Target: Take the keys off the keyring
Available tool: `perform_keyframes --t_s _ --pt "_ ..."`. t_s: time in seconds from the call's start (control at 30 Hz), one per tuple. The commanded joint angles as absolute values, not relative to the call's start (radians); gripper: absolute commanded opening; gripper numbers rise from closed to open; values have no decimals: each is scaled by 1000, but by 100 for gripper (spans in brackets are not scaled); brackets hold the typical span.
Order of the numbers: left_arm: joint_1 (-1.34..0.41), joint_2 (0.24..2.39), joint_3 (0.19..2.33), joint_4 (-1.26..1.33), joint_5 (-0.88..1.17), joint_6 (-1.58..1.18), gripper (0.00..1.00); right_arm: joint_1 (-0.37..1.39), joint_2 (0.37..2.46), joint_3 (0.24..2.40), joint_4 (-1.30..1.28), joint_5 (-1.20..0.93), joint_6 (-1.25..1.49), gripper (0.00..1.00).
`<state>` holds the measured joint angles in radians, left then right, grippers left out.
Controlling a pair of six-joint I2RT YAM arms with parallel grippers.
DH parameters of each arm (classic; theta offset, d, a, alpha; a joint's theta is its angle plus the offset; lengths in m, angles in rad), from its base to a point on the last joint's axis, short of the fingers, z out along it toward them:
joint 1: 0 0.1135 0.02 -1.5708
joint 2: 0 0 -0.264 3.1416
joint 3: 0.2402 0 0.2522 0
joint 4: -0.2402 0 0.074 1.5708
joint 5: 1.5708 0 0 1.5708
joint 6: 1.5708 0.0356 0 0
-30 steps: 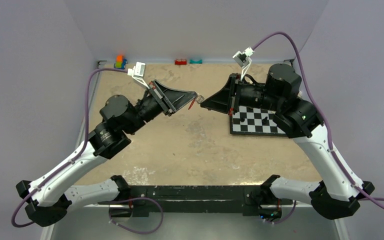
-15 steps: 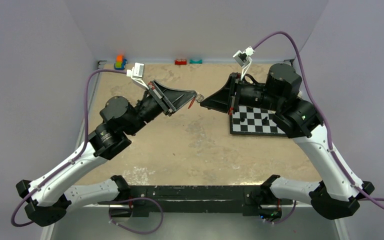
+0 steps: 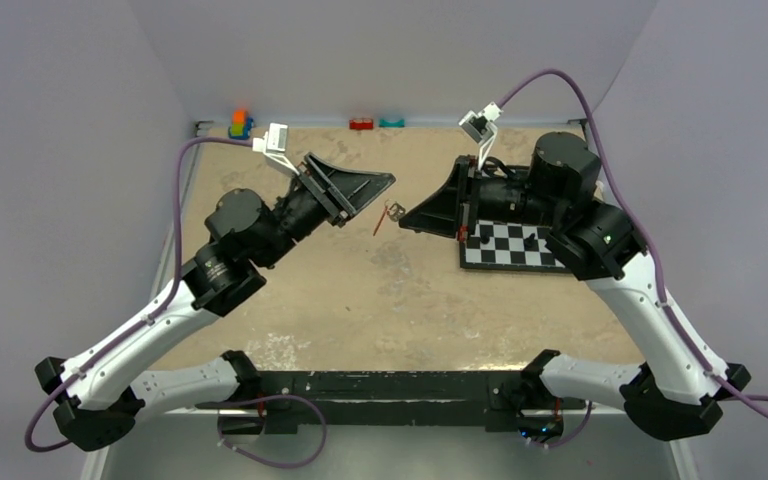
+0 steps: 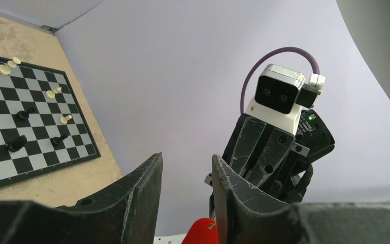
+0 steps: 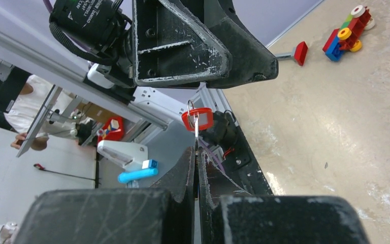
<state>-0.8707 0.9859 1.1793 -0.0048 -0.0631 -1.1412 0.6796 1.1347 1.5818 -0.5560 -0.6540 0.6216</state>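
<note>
The keys (image 5: 197, 119), silvery metal with a red plastic tag, stick up from my right gripper (image 5: 195, 150), which is shut on the metal. The thin wire keyring (image 5: 190, 106) loops through the top of the red tag. Both hang in the air over the sandy table. My left gripper (image 3: 388, 181) is open just above and behind them, touching nothing. In the left wrist view its fingers (image 4: 152, 168) stand apart, with the red tag (image 4: 202, 232) low between them and the right gripper (image 4: 264, 157) beyond.
A chessboard (image 3: 550, 262) with a few pieces lies under the right arm. Toy bricks (image 3: 241, 123), a red piece (image 3: 361, 124) and a teal one (image 3: 392, 122) sit along the back edge. A grey bar with a red end (image 5: 299, 52) lies near the bricks.
The left gripper has opened. The right gripper has shifted slightly, still holding the key.
</note>
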Motion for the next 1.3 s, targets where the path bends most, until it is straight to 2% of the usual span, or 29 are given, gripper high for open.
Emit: perform_keyframes --t_s 0.0,0.23,0.63,0.87,1.27 --pt "-868 977 1197 28 -82 -1124 45 682 1114 1581 -543 -683 621 0" --pt "-869 964 1223 2 -86 -1070 46 681 1114 1582 -543 -685 623 0" --pt "-839 957 1392 -267 -6 -785 44 682 1114 1589 -569 -682 612 0" --pt "-803 977 1477 -389 115 -675 40 681 1117 1597 -583 -679 610 0" --pt "-775 1082 1691 -589 411 -423 41 682 1134 1621 -605 -681 613 0"
